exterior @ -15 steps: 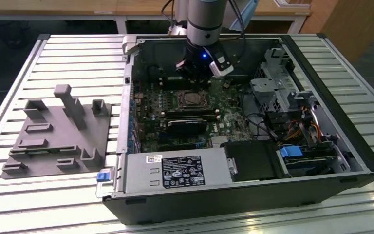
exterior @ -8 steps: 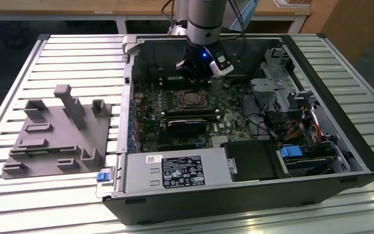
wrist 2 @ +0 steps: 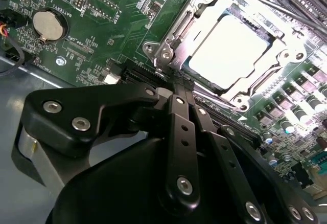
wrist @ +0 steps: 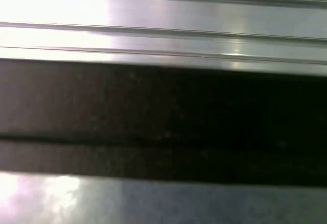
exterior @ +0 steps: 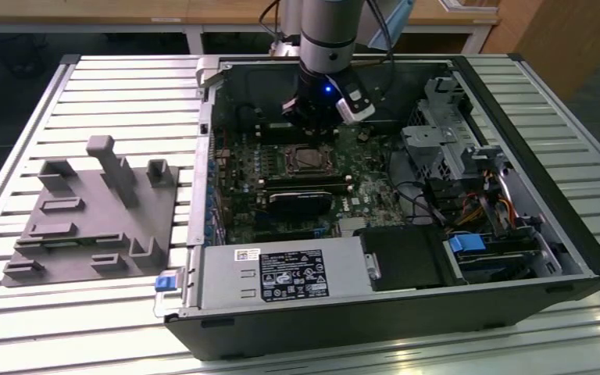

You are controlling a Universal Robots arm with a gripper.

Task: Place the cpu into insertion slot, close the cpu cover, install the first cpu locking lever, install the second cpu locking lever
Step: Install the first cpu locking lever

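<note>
In the second wrist view the cpu (wrist 2: 227,47) lies flat in the insertion slot (wrist 2: 168,55), its pale metal face bright under glare. The silvery cpu cover (wrist 2: 285,56) lies down around it as a frame. My gripper (wrist 2: 178,87) is shut with nothing in it, its black fingertips pressed together right at the slot's near edge. In the exterior view the gripper (exterior: 316,125) hangs inside the open computer case, just behind the insertion slot (exterior: 305,160) on the green board.
A coin battery (wrist 2: 49,24) sits on the board beside the slot. A black fan block (exterior: 300,199) lies just in front of the slot, a power supply (exterior: 279,275) nearer still. Drive cages (exterior: 451,137) and cables fill the exterior view's right. A grey fixture (exterior: 91,211) stands on the slatted table.
</note>
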